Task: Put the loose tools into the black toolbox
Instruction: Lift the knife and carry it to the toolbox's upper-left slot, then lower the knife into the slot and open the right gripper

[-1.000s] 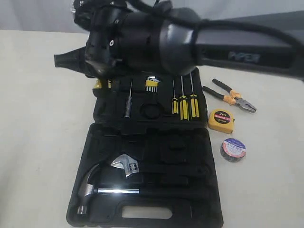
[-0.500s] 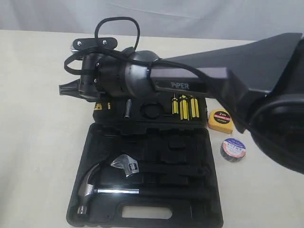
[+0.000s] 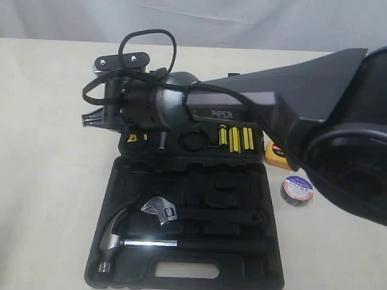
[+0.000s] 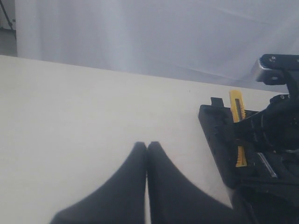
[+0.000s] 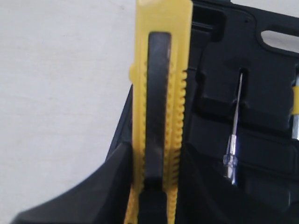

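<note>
The black toolbox (image 3: 181,269) lies open on the table. My right gripper (image 3: 95,118) (image 5: 156,156) reaches across its far half and is shut on the yellow-black utility knife (image 5: 161,93) (image 3: 134,138) (image 4: 237,112), held at the far-left edge of the case. The arm half covers the yellow tape measure (image 3: 273,156). The tape roll (image 3: 297,190) lies right of the case. The pliers are hidden behind the arm. Out of the exterior view, my left gripper (image 4: 147,145) hovers shut and empty over bare table beside the case.
A silver claw hammer (image 3: 115,238) and an adjustable wrench (image 3: 160,210) sit in the near half, and yellow-black screwdrivers (image 3: 236,139) in the far half. The right arm (image 3: 290,103) spans the right side of the scene. A pale curtain hangs behind the table.
The right arm has swung lower toward the far half of the case, carrying the knife down with it. It now covers the pliers and part of the tape measure.
</note>
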`<state>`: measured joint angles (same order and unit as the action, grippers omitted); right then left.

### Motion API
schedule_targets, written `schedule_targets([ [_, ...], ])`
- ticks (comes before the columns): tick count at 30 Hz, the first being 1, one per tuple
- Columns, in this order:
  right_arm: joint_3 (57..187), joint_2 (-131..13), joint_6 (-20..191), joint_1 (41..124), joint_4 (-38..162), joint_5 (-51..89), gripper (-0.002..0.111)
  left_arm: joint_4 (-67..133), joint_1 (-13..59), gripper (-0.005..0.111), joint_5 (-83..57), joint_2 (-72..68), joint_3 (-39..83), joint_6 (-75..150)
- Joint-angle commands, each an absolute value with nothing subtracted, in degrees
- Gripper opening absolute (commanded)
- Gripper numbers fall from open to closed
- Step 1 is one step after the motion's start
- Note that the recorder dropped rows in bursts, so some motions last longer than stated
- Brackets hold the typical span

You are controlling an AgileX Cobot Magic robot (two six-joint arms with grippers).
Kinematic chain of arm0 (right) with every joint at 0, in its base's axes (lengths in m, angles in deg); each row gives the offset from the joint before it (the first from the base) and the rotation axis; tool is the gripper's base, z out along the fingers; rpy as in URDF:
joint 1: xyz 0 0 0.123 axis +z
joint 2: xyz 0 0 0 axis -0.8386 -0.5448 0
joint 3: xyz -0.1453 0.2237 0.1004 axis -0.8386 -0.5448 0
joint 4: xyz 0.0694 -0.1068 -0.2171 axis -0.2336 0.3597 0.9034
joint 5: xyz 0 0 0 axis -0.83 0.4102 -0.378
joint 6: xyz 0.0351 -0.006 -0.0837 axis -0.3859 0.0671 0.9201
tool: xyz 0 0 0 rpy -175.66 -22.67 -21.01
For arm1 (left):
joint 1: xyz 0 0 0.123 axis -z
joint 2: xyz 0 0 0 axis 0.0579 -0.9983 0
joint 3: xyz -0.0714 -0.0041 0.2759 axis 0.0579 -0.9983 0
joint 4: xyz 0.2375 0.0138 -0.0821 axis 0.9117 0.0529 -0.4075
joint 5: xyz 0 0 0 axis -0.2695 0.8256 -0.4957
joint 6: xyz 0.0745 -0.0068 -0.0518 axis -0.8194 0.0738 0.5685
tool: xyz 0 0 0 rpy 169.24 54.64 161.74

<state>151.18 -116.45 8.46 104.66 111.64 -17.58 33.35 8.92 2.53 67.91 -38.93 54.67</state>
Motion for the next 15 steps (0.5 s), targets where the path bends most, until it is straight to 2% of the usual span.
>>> schedule_targets([
  [1,151.3,-117.1,8.5,104.4,111.8,-18.3,0.0,32.9,9.2,0.0,2.7,67.7,-38.6,54.6],
  [3,151.3,-117.1,9.9,104.4,111.8,-18.4,0.0,32.9,9.2,0.0,2.7,67.7,-38.6,54.6],
  [5,151.3,-117.1,11.6,104.4,111.8,-18.4,0.006,32.9,9.2,0.0,2.7,67.7,-38.6,54.6],
  [7,151.3,-117.1,11.7,104.4,111.8,-18.4,0.021,32.9,9.2,0.0,2.7,67.7,-38.6,54.6],
  [12,151.3,-117.1,11.4,104.4,112.2,-18.4,0.074,32.9,9.2,0.0,2.7,67.7,-38.6,54.6],
  [13,151.3,-117.1,11.2,104.4,112.2,-18.6,0.081,32.9,9.2,0.0,2.7,67.7,-38.6,54.6],
  [15,151.3,-117.1,11.0,104.4,112.2,-19.0,0.084,32.9,9.2,0.0,2.7,67.7,-38.6,54.6],
])
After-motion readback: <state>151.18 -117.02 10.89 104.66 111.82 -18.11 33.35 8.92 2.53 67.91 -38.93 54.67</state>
